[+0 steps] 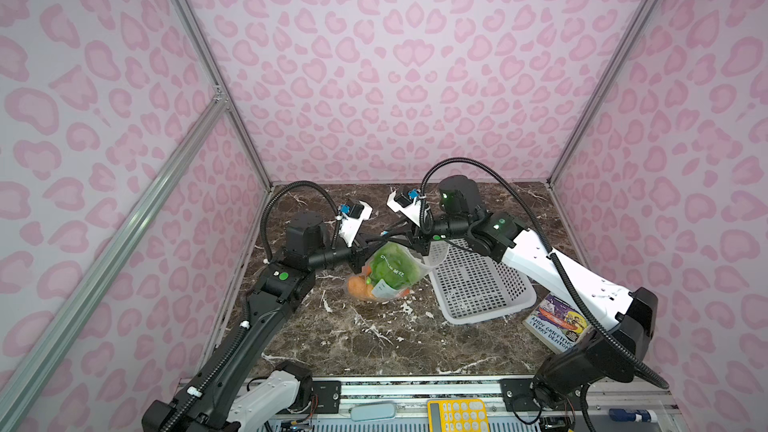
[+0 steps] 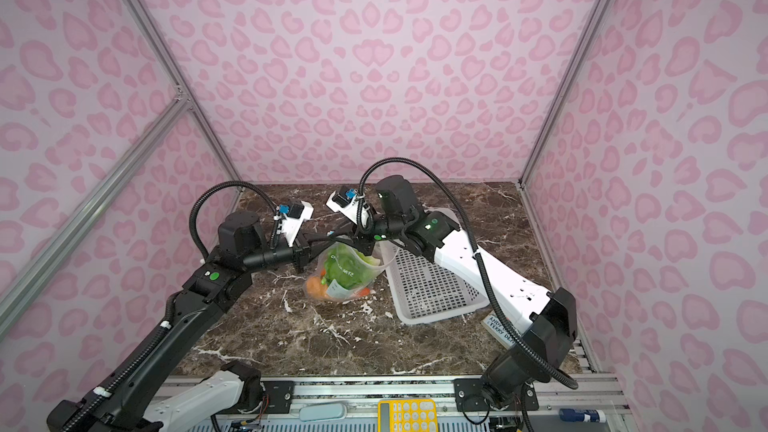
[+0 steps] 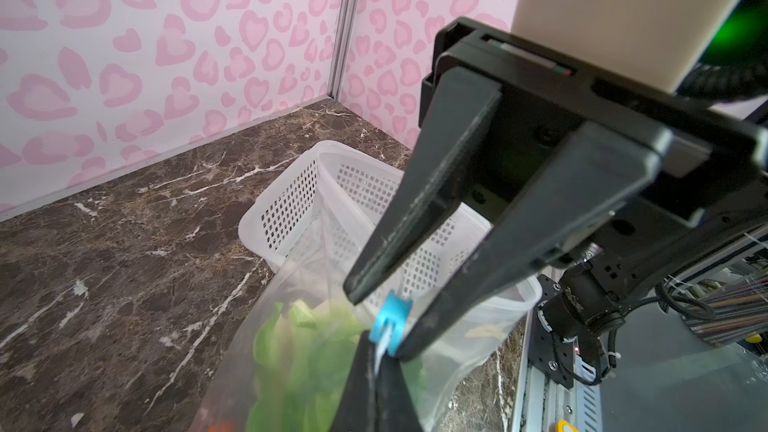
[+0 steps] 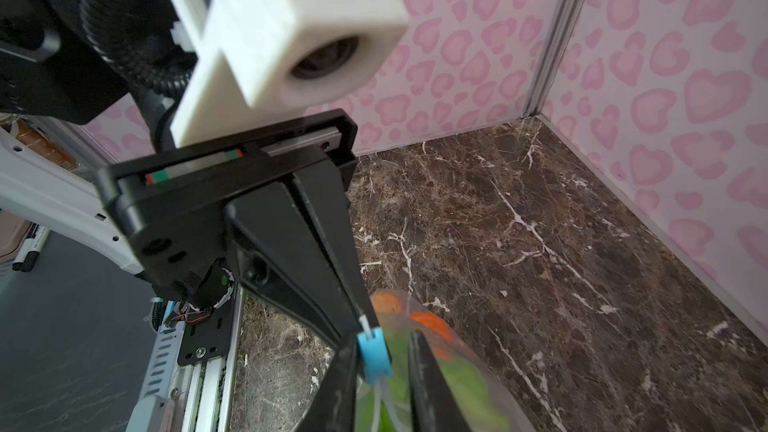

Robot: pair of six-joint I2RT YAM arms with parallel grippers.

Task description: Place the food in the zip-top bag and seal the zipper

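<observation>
zipper [image 4: 365,323] strip pinched by left gripper [image 4: 360,310], jaws together; right gripper [image 3: 376,322] jaws slightly apart, straddling blue tab [image 3: 390,317]; cabbage [image 1: 395,265] inside zip-top bag [image 1: 384,289].

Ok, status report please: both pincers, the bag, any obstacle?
Left pincer shut on zipper end. Right pincer open around blue tab. Zip-top bag holds cabbage, mouth open. White basket close beside bag.

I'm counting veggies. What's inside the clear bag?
Green cabbage and orange pieces show inside the bag. Anything behind the cabbage or the white label is hidden.
</observation>
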